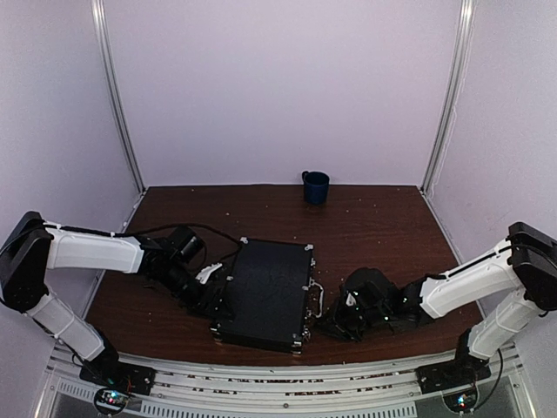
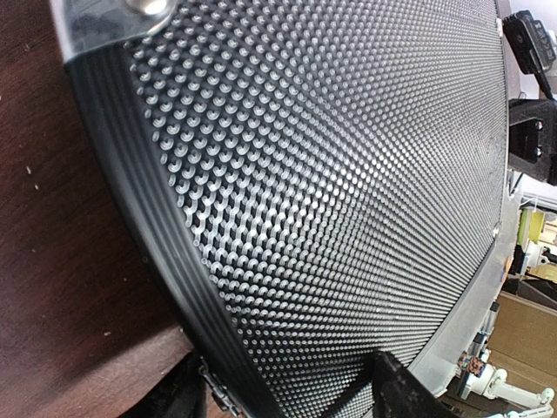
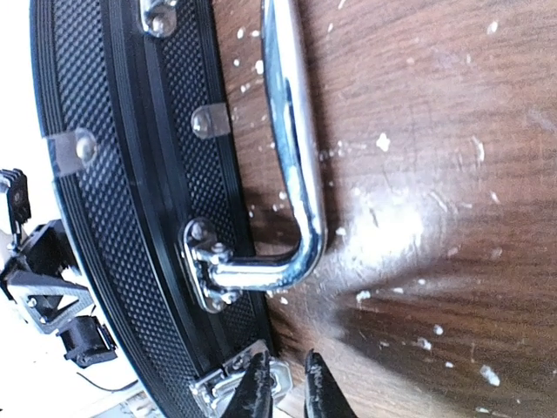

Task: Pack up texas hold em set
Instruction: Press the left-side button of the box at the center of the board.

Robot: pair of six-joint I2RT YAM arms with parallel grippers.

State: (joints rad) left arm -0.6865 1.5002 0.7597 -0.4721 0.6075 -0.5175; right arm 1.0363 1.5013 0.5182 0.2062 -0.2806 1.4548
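The black case (image 1: 265, 292) lies flat and closed at the middle of the brown table (image 1: 374, 218), its long sides running from about 12 to 6 o'clock in the overhead view. The dark blue mug (image 1: 315, 186) stands well apart at its 12 o'clock. The left gripper (image 1: 209, 296) sits against the case's 9 o'clock side. In its wrist view the jaws stand wide. One dark finger (image 2: 396, 392) lies over the dimpled lid at 5 o'clock of that picture, and the other is down by the ribbed side wall at 7 o'clock. The case's edge runs between them, and I cannot tell whether either finger presses on it. A silver corner (image 2: 96, 22) shows at 11 o'clock there. The right gripper (image 1: 335, 324) is low on the table at the case's 4 o'clock, just beside the side that carries the chrome handle (image 3: 291, 157). In its wrist view the two fingertips (image 3: 258, 392) are almost together, with only a slim gap. They sit at 6 o'clock, and the nearer tip is against the silver latch (image 3: 228, 389). Whether they nip part of that latch or merely touch it, I cannot tell.
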